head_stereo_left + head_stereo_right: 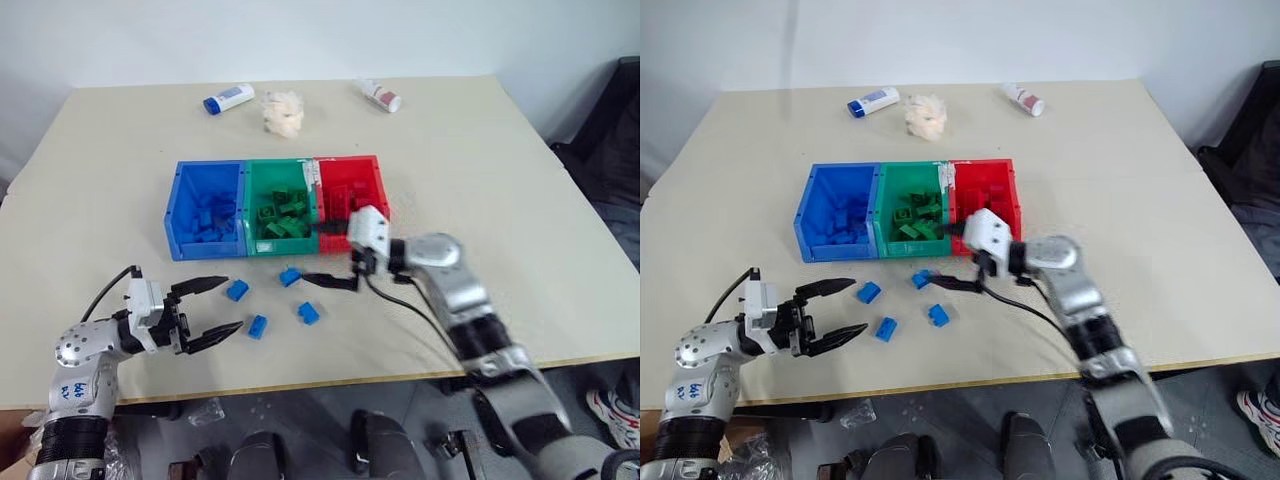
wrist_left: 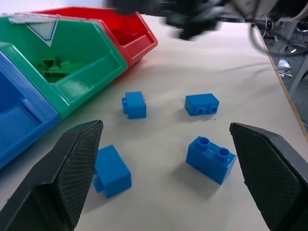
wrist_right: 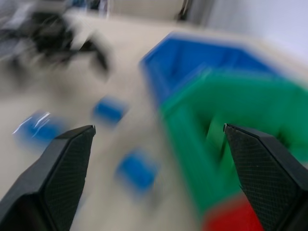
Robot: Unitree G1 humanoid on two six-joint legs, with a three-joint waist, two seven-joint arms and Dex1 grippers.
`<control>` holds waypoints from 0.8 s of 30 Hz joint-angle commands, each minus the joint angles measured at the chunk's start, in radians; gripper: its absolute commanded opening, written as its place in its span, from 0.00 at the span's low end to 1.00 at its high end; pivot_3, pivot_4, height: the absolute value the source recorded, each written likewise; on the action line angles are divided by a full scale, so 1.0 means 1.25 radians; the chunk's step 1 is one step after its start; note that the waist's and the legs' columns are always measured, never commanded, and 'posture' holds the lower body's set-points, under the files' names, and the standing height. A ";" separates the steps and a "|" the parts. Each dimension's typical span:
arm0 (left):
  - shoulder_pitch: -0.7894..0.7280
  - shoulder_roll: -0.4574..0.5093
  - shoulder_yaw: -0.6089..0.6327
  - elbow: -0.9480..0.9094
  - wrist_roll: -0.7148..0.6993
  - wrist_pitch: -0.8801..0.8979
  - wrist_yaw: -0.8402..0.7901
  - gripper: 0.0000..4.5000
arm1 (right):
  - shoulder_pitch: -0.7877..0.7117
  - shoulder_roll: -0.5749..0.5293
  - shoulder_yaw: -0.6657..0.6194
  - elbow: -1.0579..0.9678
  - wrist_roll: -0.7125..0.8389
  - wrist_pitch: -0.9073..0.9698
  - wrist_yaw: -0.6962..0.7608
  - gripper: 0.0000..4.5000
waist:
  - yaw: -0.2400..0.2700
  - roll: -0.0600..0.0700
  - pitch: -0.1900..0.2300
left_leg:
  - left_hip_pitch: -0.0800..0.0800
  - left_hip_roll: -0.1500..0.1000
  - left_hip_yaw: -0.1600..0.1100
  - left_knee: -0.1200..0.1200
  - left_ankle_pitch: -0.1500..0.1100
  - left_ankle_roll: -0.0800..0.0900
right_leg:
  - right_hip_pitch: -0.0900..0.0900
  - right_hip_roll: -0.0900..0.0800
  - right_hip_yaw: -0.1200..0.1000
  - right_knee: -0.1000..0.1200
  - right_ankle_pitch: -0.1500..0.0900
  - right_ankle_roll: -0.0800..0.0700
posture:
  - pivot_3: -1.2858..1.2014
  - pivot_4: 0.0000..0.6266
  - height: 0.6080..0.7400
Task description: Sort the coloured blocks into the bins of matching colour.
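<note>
My left gripper [image 1: 212, 308] sits lowest in the frame, at lower left, jaws spread wide and holding nothing. Just beyond its fingertips four blue blocks lie loose on the desk [image 1: 520, 200]: one [image 1: 237, 290] nearest the tips, one [image 1: 258, 326] below it, one [image 1: 308, 313] to the right, one [image 1: 290, 276] close under the green bin [image 1: 281, 207]. I judge them light, rigid plastic with smooth, somewhat slick sides; the flat side faces look like the better hold, the studs less so, and a firm pinch should be enough. My right gripper [image 1: 335, 255] hovers at centre frame by the front of the green and red bin [image 1: 350, 200], jaws also wide, empty. The blue bin [image 1: 205, 208], upper left of the blocks, is where they belong. There is bare desk all around the blocks; the bins' front walls are the only obstacle, and the desk's near edge lies just below.
</note>
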 commanded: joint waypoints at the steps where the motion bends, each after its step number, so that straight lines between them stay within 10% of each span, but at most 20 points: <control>1: 0.006 0.009 0.008 0.016 -0.007 -0.014 -0.025 1.00 | 0.062 -0.097 -0.032 -0.132 0.039 0.082 0.042 0.99 | -0.001 0.000 0.000 | 0.000 0.000 0.000 0.000 0.000 0.000 | 0.000 0.000 0.000 0.000 0.000 0.000 | 0.52 0.24 1.00; 10: -0.002 0.035 0.022 0.081 -0.006 -0.034 -0.068 1.00 | 0.240 -0.287 -0.083 -0.261 0.064 0.151 0.075 0.99 | 0.010 0.000 0.000 | 0.001 0.000 0.001 0.000 0.000 0.000 | 0.000 0.000 0.000 -0.001 0.000 0.000 | 0.52 0.24 1.00; 24: 0.003 0.036 0.018 0.026 -0.016 -0.015 -0.056 1.00 | 0.081 -0.040 0.107 -0.156 -0.048 0.181 -0.043 0.99 | 0.015 0.000 0.000 | 0.001 0.001 0.001 0.001 0.000 -0.001 | 0.000 0.000 0.000 0.001 0.000 -0.001 | 0.52 0.24 1.00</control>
